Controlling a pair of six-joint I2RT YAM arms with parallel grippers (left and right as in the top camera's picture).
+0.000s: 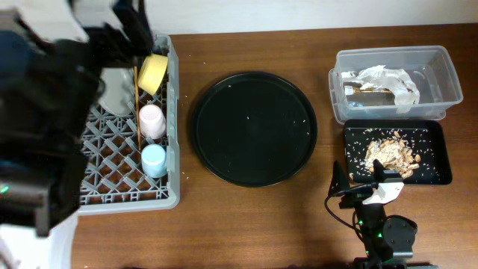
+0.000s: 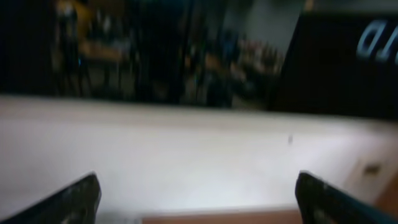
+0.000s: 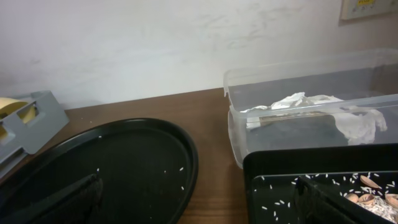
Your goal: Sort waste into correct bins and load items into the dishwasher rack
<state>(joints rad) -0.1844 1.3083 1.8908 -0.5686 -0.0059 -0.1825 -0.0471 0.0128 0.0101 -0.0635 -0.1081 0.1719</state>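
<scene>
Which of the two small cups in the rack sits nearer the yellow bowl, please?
The pink cup; the light blue cup stands farther from the bowl.

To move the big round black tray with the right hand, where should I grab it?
Pinch the raised rim of the round black tray at its lower-right edge, bringing the right hand in low from that side. It looks too wide and flat to grip elsewhere.
</scene>
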